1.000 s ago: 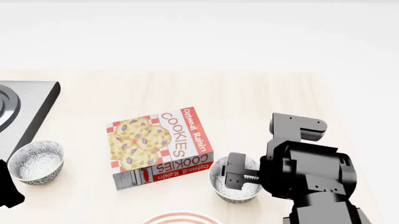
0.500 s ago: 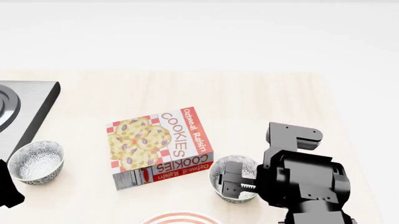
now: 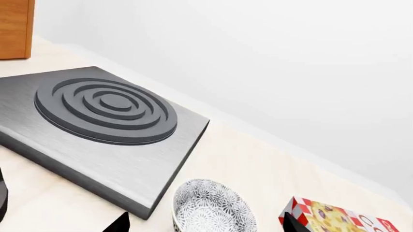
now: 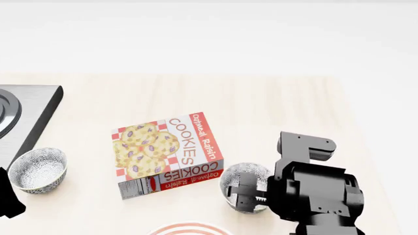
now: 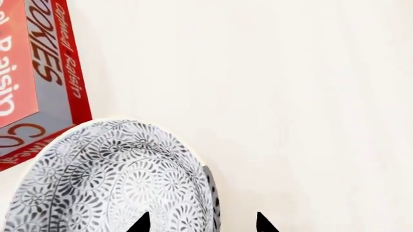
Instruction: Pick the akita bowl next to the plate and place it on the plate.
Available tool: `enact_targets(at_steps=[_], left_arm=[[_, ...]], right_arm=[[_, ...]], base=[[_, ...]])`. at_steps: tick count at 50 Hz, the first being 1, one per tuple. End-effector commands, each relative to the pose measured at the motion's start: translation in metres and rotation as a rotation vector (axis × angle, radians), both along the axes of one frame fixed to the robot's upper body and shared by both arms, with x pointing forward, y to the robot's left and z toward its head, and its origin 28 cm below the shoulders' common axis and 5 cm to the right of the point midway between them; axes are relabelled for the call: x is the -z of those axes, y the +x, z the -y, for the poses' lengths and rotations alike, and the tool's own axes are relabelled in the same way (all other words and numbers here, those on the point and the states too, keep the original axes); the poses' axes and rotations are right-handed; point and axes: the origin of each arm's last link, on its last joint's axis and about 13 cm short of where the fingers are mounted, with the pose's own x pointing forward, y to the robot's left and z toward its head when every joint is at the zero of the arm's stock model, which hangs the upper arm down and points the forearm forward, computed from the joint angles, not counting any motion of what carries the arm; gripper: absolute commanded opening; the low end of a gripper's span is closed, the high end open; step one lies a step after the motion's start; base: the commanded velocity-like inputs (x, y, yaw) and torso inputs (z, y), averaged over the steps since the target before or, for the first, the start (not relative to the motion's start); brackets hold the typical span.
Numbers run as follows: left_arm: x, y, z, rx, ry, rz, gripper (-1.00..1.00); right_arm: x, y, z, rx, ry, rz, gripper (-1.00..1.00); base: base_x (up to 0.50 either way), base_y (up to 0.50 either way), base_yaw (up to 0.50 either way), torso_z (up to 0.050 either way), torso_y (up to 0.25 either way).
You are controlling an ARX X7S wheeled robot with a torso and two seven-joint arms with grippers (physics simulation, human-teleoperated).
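Grey-black patterned akita bowl (image 4: 244, 180): sits well back from the tabletop's front edge, just beside the cookie box (image 4: 167, 153), with the plate (image 4: 191, 228) in front of it, only a sliver of red-ringed rim showing.

Right gripper (image 4: 246, 196): you have lowered it over the last second; it now covers the bowl's near rim. Wrist view shows two fingertips (image 5: 140, 223) straddling the rim, apart, not yet clamped. Judged ready for closing.

Left gripper (image 3: 205, 226): only dark tips visible; open or closed cannot be told. It faces the second bowl (image 3: 213, 208) beside the stove plate (image 3: 103, 126).
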Motion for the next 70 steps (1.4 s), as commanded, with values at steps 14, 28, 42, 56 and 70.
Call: enact_targets(at_steps=[14,28,42,56,70], left_arm=[[-0.001,0.000,0.000,0.000,0.000,0.000,1.00],[0.000,0.000,0.000,0.002,0.000,0.000,1.00],[0.000,0.000,0.000,0.002,-0.001,0.000,1.00],[0.000,0.000,0.000,-0.001,0.000,0.000,1.00],[0.007,0.001,-0.001,-0.002,-0.002,0.000,1.00]], right_arm=[[-0.010,0.005,0.002,0.022,-0.037,0.092,-1.00],[-0.054,-0.033,0.008,0.000,-0.051,0.255,-1.00],[-0.096,-0.058,0.001,-0.031,-0.057,0.382,-1.00],[-0.109,-0.077,-0.007,-0.095,-0.023,0.382,-1.00],[-0.109,-0.092,-0.011,-0.177,0.100,0.311,-1.00]], base=[[0.00,0.00,0.00,0.000,0.000],[0.00,0.00,0.00,0.000,0.000],[0.00,0.00,0.00,0.000,0.000],[0.00,0.00,0.00,0.000,0.001],[0.00,0.00,0.00,0.000,0.000]])
